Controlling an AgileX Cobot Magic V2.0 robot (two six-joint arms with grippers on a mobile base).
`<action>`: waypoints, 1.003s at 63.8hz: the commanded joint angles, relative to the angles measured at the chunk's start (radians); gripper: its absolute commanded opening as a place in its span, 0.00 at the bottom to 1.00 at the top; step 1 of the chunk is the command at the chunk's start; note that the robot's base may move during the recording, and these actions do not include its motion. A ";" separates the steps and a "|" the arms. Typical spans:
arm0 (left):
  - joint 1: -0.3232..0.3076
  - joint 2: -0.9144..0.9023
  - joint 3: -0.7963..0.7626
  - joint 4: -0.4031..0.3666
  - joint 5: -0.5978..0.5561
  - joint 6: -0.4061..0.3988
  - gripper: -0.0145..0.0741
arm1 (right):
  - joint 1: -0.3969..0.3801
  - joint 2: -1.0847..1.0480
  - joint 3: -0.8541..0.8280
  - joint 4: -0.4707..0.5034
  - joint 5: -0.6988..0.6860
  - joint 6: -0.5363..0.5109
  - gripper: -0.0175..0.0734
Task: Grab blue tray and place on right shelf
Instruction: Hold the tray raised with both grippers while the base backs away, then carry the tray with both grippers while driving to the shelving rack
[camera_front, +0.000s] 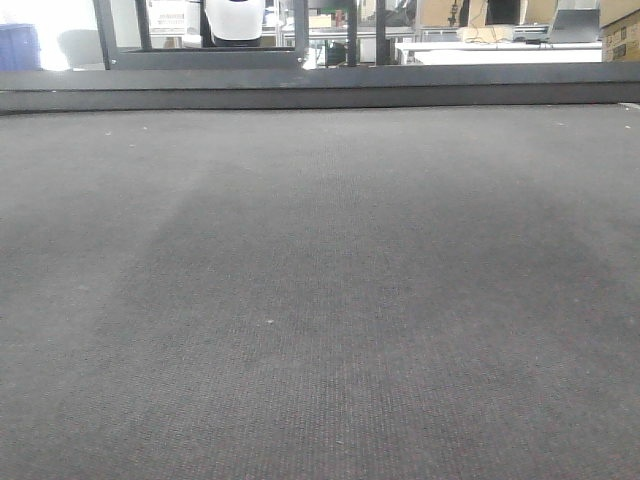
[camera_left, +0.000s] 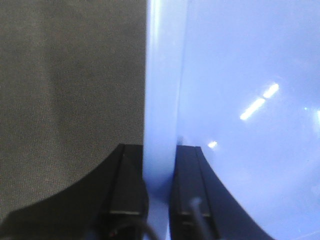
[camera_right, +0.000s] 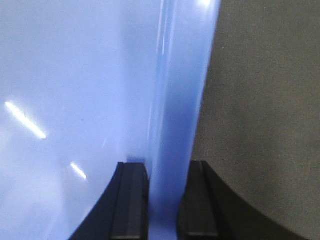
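The left gripper (camera_left: 160, 148) is clamped on the rolled rim of the blue tray (camera_left: 240, 75). Its two black fingers (camera_left: 127, 185) press the rim from either side, one outside the tray and one over its glossy inner floor. In this wrist view the tray fills the right half and the dark woven counter (camera_left: 65, 75) lies to the left.

The right gripper (camera_right: 165, 165) grips the tray rim in the same way, with its fingers (camera_right: 131, 200) closed on the rim from both sides. Here the tray's inside spreads to the left and the counter shows on the right. Ceiling lights glint off the tray floor in both wrist views.

The tray sits over the counter, held between the two grippers; whether it rests on the surface or hangs just above it cannot be told from these close views.

The front view shows the broad grey counter top, with a blue bin (camera_front: 18, 45), white tables (camera_front: 500, 52) and a cardboard box (camera_front: 622, 40) well behind it.
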 joint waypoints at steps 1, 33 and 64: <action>-0.016 -0.035 -0.026 -0.105 0.066 0.002 0.11 | 0.010 -0.018 -0.023 0.065 0.064 -0.020 0.25; -0.016 -0.031 -0.026 -0.114 0.066 0.002 0.11 | 0.010 -0.016 -0.023 0.065 0.034 -0.020 0.25; -0.016 -0.017 -0.026 -0.139 0.066 0.002 0.11 | 0.010 -0.016 -0.023 0.065 0.034 -0.020 0.25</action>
